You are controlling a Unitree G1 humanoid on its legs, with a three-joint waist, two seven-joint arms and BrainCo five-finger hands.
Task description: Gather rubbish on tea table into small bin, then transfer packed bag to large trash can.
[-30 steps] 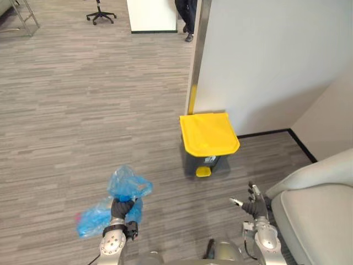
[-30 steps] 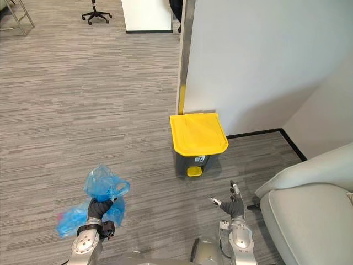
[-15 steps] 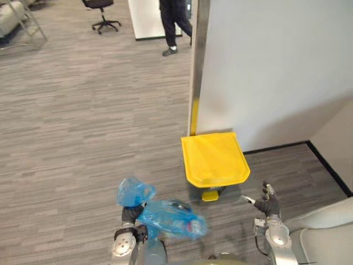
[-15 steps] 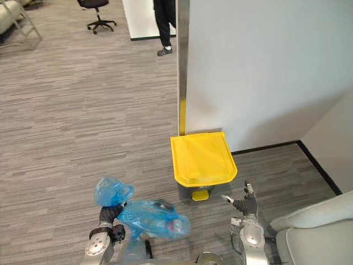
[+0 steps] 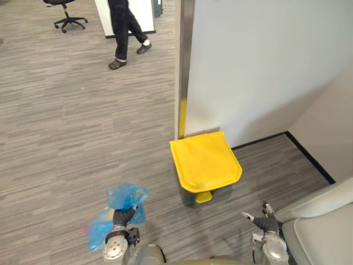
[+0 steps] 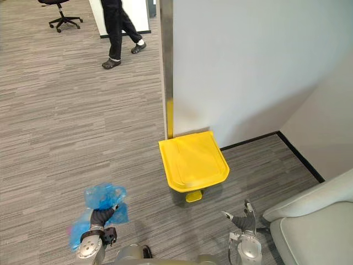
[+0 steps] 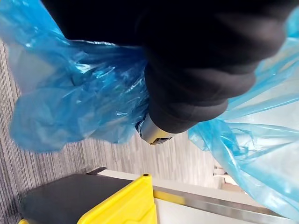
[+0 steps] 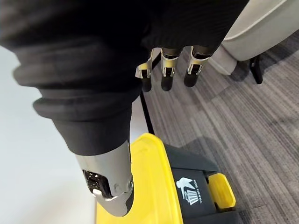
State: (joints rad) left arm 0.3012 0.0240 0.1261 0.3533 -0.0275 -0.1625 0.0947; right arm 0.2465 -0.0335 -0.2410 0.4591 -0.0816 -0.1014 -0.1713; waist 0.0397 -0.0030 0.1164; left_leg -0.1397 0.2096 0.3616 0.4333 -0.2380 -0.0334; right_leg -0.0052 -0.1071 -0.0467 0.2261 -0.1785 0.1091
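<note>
We find one sign: a white pictogram on the dark front of the yellow-lidded trash can. The small print beneath it we cannot read.

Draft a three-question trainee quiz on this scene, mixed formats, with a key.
1. Fill in: the trash can has a lid and pedal coloured ____.
2. True or false: the lid stands open.
3. Where is the blue bag? A) on the lid B) in the left robot hand C) inside the trash can
Key: 1 yellow; 2 false; 3 B.
</note>
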